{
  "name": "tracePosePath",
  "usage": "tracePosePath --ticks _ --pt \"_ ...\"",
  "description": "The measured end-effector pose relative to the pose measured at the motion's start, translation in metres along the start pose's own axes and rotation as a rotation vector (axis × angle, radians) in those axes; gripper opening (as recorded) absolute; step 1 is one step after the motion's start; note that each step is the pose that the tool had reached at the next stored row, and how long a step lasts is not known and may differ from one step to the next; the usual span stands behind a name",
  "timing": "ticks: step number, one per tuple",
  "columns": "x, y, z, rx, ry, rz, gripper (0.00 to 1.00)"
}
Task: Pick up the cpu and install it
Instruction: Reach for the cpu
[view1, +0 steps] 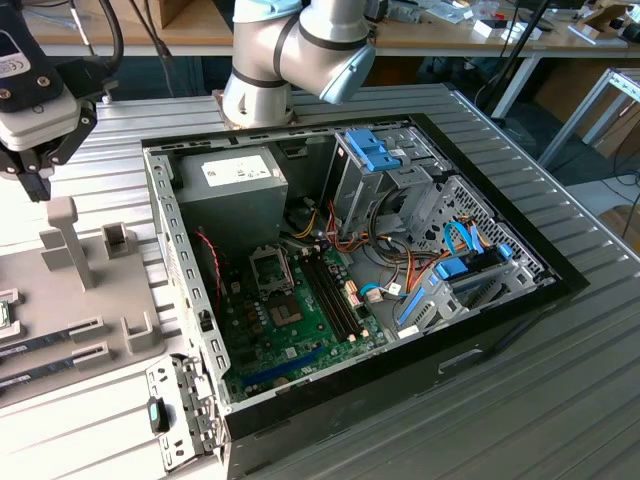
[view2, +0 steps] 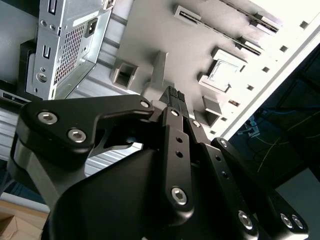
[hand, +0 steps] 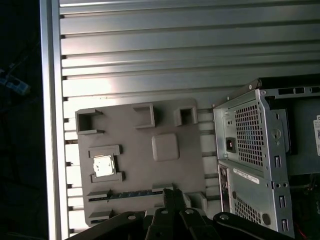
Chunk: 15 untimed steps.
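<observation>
Pincer (hand: 172, 193) clenched, nothing in it — hovers above grey fixture tray (hand: 187, 165). Cpu (hand: 103, 166) sits in its tray pocket — well apart from open PC case (view1: 163, 235) w/ motherboard (view1: 300, 335) inside.

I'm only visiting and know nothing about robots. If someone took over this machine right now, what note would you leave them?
The end effector is shut and holds nothing. It hangs over the grey tray, beside the open computer case.
The cpu lies in its pocket on the tray, untouched.
The socket on the green board looks empty.
Done: nothing yet.
Left: picking up the cpu and installing it.
</observation>
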<state>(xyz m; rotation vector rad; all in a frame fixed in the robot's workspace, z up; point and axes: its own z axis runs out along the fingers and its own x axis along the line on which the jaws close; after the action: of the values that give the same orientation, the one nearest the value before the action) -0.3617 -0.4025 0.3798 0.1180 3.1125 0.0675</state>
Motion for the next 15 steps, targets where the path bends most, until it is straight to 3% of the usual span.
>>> tracePosePath --ticks 5,15 --pt "0.0019 -0.0002 0.0008 0.0 0.0 0.0 0.11" --pt "0.0141 -0.0016 0.0048 0.0001 -0.0001 0.0 0.11"
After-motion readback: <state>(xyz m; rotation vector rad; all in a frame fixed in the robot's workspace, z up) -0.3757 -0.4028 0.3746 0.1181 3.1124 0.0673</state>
